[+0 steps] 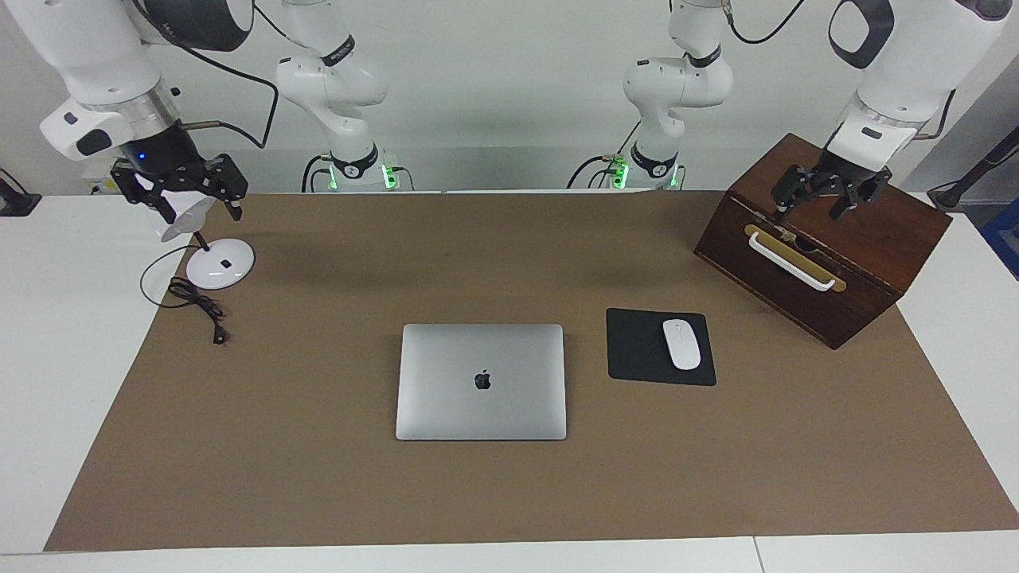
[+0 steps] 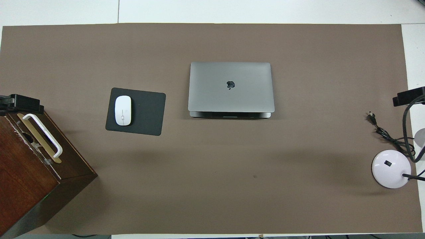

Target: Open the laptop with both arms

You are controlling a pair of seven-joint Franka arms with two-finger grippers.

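The silver-grey laptop (image 1: 481, 382) lies shut on the brown mat in the middle of the table, apple logo up; it also shows in the overhead view (image 2: 230, 87). My right gripper (image 1: 199, 204) hangs open and empty in the air over the white desk lamp (image 1: 220, 263) at the right arm's end of the table. My left gripper (image 1: 810, 208) hangs open and empty over the top of the wooden box (image 1: 844, 255) at the left arm's end. Both grippers are well away from the laptop. In the overhead view only their tips show, the left (image 2: 20, 101) and the right (image 2: 408, 96).
A black mouse pad (image 1: 637, 346) with a white mouse (image 1: 681, 344) lies beside the laptop toward the left arm's end. The wooden box has a white handle (image 1: 792, 261). The lamp's black cable (image 1: 199, 302) trails on the mat beside the lamp base.
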